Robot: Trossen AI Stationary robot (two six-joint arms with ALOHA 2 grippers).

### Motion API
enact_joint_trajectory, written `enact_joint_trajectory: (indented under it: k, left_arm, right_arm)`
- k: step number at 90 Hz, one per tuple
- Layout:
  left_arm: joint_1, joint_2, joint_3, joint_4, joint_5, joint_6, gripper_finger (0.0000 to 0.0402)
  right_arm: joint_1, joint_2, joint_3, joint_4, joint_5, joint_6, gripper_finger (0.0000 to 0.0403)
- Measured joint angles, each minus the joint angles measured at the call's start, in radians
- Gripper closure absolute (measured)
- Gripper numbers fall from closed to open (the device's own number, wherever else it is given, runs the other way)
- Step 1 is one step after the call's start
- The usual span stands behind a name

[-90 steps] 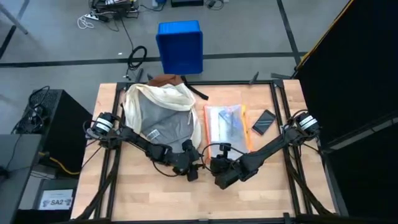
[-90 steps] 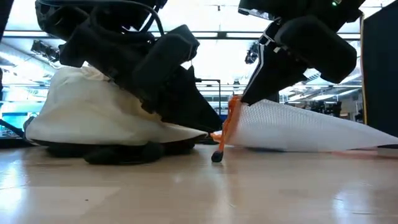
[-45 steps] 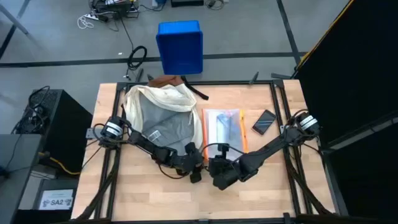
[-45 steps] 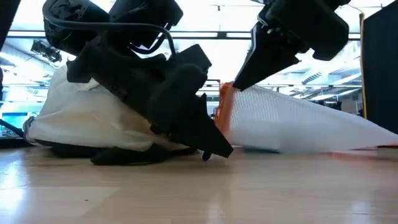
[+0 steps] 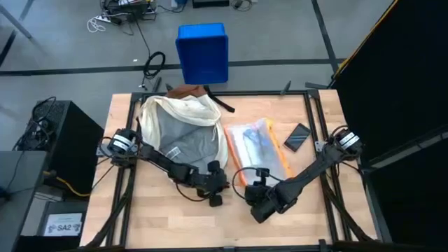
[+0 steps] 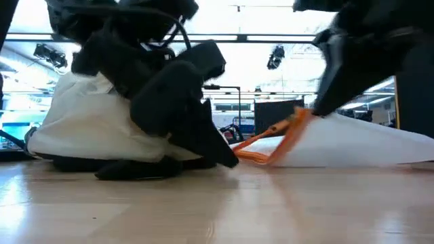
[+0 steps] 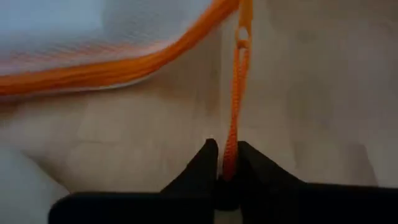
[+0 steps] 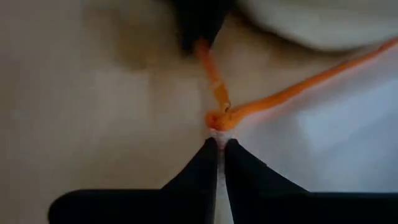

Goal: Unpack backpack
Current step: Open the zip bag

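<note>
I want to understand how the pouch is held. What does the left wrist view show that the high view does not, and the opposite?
Only the left wrist view shows the left gripper shut on the orange zipper pull cord.

Only the high view shows most of the backpack, the phone, the blue bin and the right gripper at the pouch's near end.

Both show the clear pouch with its orange edge on the wooden table.

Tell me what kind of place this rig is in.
Probably a lab or workshop: grey concrete floor, loose cables beside a blue plastic crate, and ceiling strip lights over the light wooden table.
</note>
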Motion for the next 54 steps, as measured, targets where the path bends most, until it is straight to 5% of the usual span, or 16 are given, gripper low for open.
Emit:
enact_joint_trajectory:
  k: [26, 54]
  left_arm:
    - [0.021, -0.079, 0.068, -0.321, -0.129, 0.006, 0.04]
    - [-0.006, -0.085, 0.234, -0.376, -0.118, 0.157, 0.0401]
  right_arm:
    - [0.149, 0.0, 0.0, 0.008, -0.138, 0.141, 0.0402]
    - [0.176, 0.0, 0.0, 0.015, 0.21, 0.137, 0.0397]
